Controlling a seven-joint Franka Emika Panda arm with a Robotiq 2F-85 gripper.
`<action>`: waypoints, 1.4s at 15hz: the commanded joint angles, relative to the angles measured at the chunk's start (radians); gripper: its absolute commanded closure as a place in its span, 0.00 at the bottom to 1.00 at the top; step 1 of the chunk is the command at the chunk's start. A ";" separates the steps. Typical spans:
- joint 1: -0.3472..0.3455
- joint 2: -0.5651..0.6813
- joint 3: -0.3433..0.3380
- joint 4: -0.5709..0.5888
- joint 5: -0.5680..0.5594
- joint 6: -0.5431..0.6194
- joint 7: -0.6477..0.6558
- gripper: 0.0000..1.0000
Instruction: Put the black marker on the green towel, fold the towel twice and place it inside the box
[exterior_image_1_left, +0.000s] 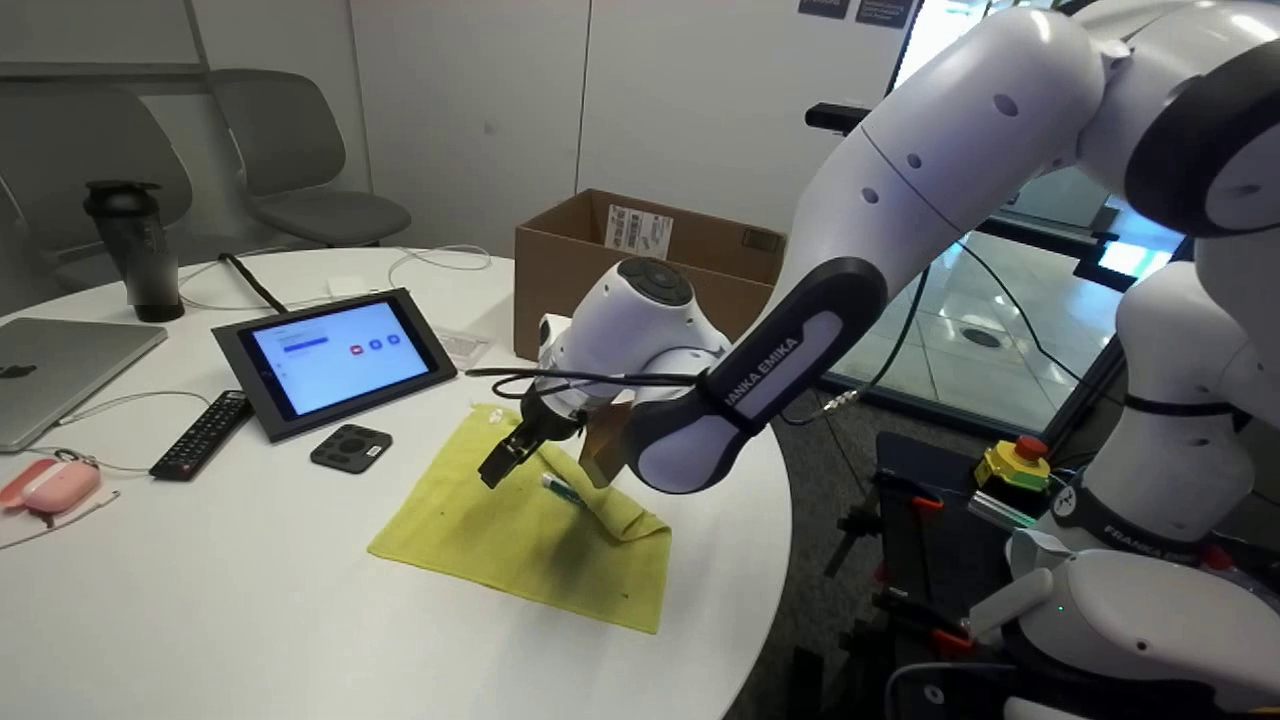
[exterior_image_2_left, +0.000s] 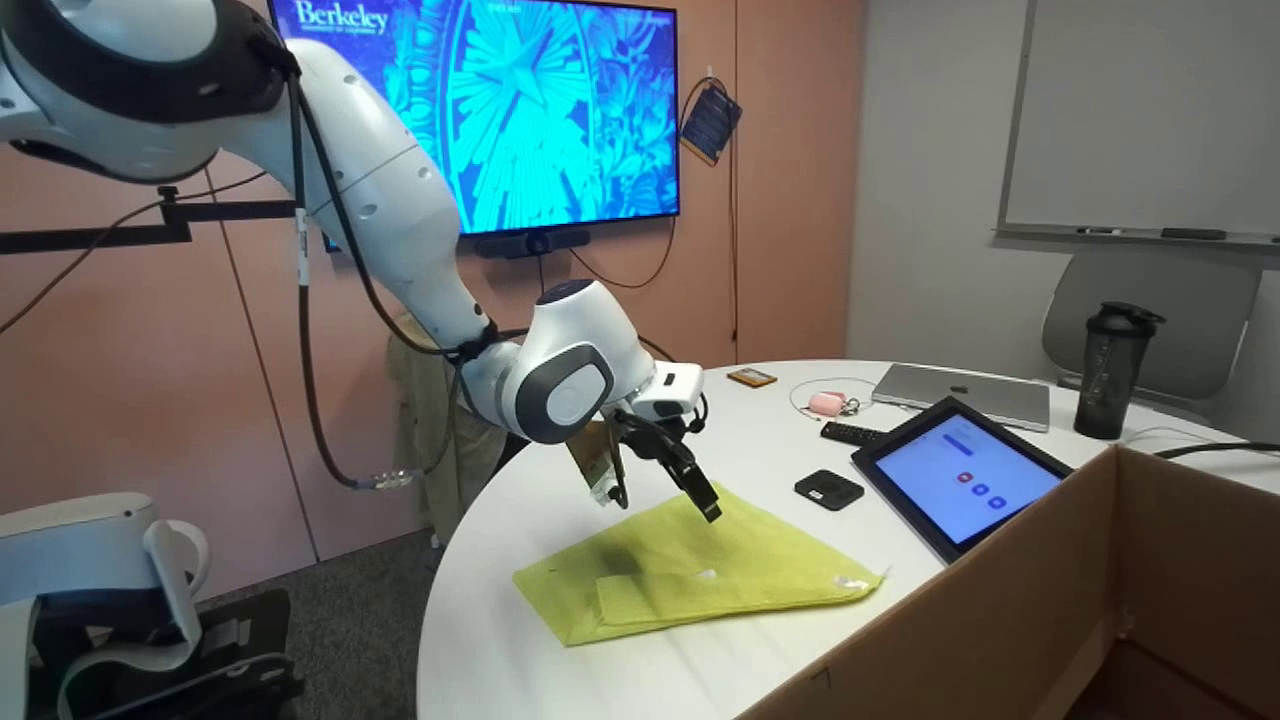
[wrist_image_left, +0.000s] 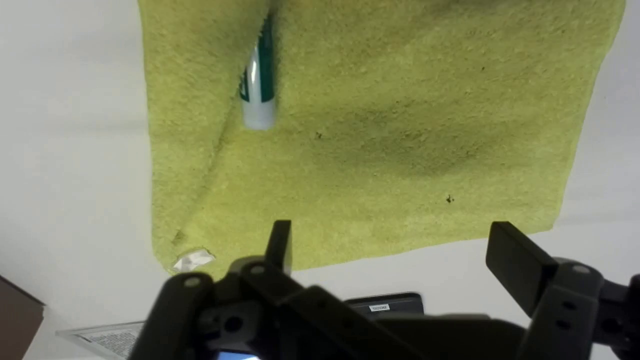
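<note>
The arm (exterior_image_1_left: 900, 170) is arching over the bench (exterior_image_1_left: 300, 620), its forearm slanting downward and its wrist tilting the end effector (wrist_image_left: 389, 232) obliquely above the green towel (exterior_image_1_left: 475, 535). The end effector is hanging released — its jaws are standing wide apart. One towel is lying on the bench, with one side folded back in a flap. One marker (wrist_image_left: 260, 95), green and white, is resting on the towel, partly hiding under that flap. One open-topped cardboard box (exterior_image_1_left: 560, 270) is standing near the towel. One lit tablet (exterior_image_1_left: 335, 350), one laptop (exterior_image_1_left: 75, 370), one remote control (exterior_image_1_left: 203, 435) and one bottle (exterior_image_1_left: 137, 255) are sitting on the bench — and, in an exterior view, two grey chairs (exterior_image_1_left: 280, 135) are standing beyond it.
</note>
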 joint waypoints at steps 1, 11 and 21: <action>-0.003 0.116 -0.040 0.179 -0.042 -0.074 0.034 0.00; -0.136 0.234 -0.058 0.351 -0.084 -0.103 0.044 0.00; -0.231 0.306 -0.041 0.433 -0.086 -0.187 0.067 0.00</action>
